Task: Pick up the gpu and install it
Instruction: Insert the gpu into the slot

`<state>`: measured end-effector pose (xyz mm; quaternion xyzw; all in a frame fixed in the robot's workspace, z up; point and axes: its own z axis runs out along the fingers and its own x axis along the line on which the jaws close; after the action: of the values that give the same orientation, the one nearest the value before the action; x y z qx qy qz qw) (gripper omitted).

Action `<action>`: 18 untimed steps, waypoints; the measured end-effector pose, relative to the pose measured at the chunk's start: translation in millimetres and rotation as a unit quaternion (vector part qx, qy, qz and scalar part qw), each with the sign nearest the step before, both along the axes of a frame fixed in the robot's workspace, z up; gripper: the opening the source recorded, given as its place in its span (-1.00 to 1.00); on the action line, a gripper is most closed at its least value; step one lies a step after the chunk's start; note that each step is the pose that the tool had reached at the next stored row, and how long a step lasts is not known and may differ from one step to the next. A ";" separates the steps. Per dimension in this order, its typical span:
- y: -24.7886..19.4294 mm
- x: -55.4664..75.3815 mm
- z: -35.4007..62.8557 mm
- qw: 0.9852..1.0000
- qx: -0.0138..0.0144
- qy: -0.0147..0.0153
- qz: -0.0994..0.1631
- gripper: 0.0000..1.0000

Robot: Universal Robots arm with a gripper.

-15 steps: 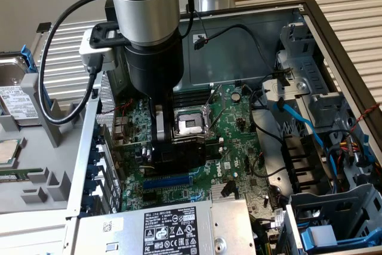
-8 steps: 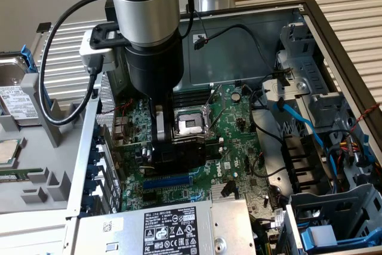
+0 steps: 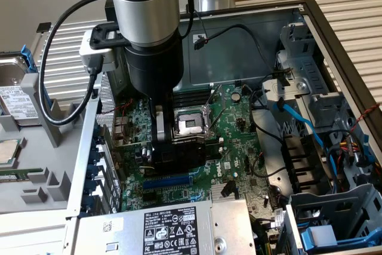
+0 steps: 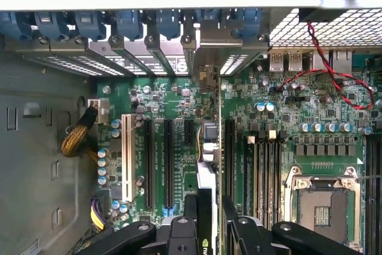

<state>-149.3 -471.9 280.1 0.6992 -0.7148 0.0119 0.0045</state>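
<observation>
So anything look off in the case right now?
Nothing damaged or spilled. The gpu sits upright in the gripper, parallel to the slots. Only oddities: the CPU socket is bare, and a red-black wire loops loose over the board.

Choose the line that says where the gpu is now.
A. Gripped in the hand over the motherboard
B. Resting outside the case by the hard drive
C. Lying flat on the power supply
A: the gpu stands on edge between the fingers of the hand, over the motherboard.
</observation>
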 end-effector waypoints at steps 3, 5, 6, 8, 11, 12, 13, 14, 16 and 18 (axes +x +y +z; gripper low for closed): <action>0.0 0.0 0.0 1.000 0.000 0.000 0.000 -0.47; 0.0 0.0 0.0 1.000 0.000 0.000 0.000 -0.47; 0.1 -0.4 0.0 1.000 0.000 0.000 0.000 -0.47; 0.1 -0.6 0.0 1.000 0.000 0.000 0.000 -0.47; 0.8 -2.4 0.0 1.000 0.000 -0.001 0.000 -0.47; 0.9 -2.7 0.0 1.000 0.000 -0.001 0.000 -0.47; 0.9 -2.7 0.0 1.000 0.000 -0.001 0.000 -0.47; 0.9 -2.6 0.0 1.000 0.000 -0.001 0.000 -0.47; 0.9 -2.7 0.0 1.000 0.000 -0.001 0.000 -0.47; 1.6 -3.0 0.0 1.000 0.000 -0.002 0.000 -0.47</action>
<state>-152.3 -470.3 280.0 0.6991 -0.7149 0.0132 0.0031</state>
